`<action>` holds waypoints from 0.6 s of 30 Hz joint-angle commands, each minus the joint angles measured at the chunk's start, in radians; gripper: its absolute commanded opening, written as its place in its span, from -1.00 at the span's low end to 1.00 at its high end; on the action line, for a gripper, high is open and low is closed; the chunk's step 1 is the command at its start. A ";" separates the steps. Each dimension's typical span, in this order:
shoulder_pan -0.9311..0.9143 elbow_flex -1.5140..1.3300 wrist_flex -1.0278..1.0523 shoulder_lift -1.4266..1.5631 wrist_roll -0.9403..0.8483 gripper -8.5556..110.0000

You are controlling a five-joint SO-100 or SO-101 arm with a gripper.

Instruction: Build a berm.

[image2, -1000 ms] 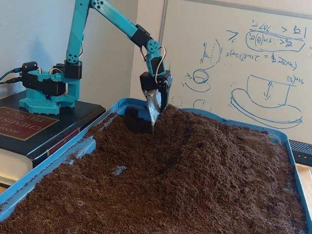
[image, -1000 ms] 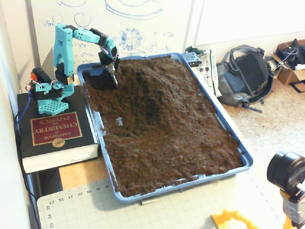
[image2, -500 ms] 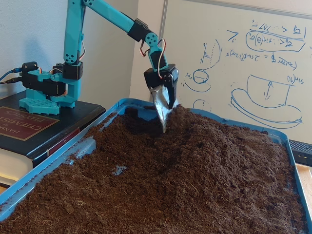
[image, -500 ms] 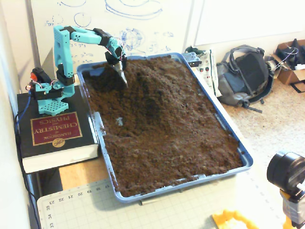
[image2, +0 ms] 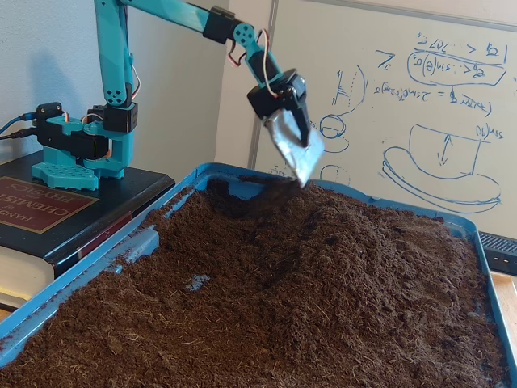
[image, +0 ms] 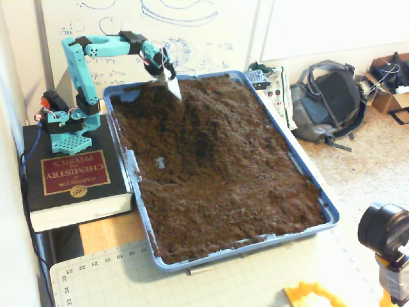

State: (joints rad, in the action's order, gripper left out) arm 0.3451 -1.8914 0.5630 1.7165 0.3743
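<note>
A blue tray [image: 327, 214] is filled with dark brown loose soil. The berm [image: 214, 112] is a raised hump with sloping sides in the far half of the tray; it also shows in the other fixed view [image2: 347, 234]. My teal arm's gripper [image: 172, 82] is shut on a silver metal scoop blade [image: 174, 88]. The blade hangs tip-down just above the soil near the middle of the tray's far edge. In the other fixed view the gripper [image2: 292, 145] holds the blade [image2: 295, 153] clear of the soil, beside a dip by the tray rim [image2: 234, 170].
The arm base [image: 67, 125] stands on a thick black book [image: 73, 176] left of the tray. A backpack [image: 326, 102] and boxes lie to the right. A camera [image: 383, 230] and a cutting mat [image: 192, 284] sit in front. A whiteboard [image2: 436, 121] stands behind.
</note>
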 commanded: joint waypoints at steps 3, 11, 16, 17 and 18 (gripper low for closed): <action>-0.015 0.383 -0.025 -0.115 -0.008 -0.85; -0.100 0.764 -0.026 -0.419 -0.038 -0.85; -0.176 0.897 -0.164 -0.568 -0.204 -0.85; -0.193 0.911 -0.207 -0.595 -0.232 -0.85; -0.209 0.917 -0.253 -0.621 -0.261 -0.85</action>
State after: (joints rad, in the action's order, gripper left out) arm 0.1979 -1.1152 0.4249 1.0891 0.1871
